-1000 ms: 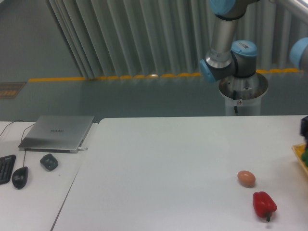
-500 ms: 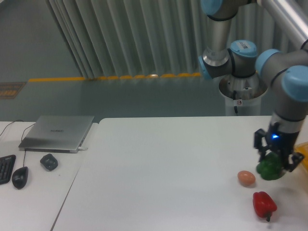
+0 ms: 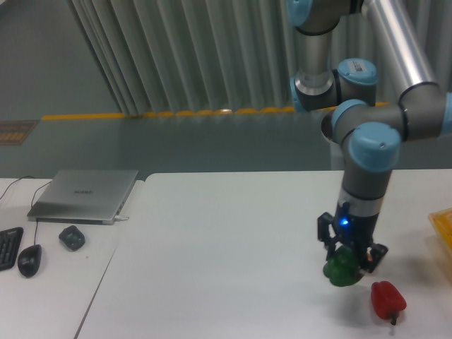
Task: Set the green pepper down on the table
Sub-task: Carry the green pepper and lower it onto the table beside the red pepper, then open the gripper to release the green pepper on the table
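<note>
The green pepper (image 3: 340, 271), glossy and dark, sits between the fingers of my gripper (image 3: 349, 258), which is shut on it. The gripper points straight down over the right part of the white table (image 3: 212, 247). The pepper hangs well clear of the tabletop. A blue light glows on the wrist just above the fingers.
A red pepper (image 3: 388, 299) lies on the table just right of and in front of the gripper. A yellow tray edge (image 3: 443, 224) shows at the far right. The adjoining desk at left holds a laptop (image 3: 85, 194), mouse (image 3: 29, 260), keyboard (image 3: 8, 247) and a small dark object (image 3: 71, 237).
The arm has carried the green pepper leftward from the right edge and lower toward the table. The brown egg seen earlier is now hidden behind the gripper.
</note>
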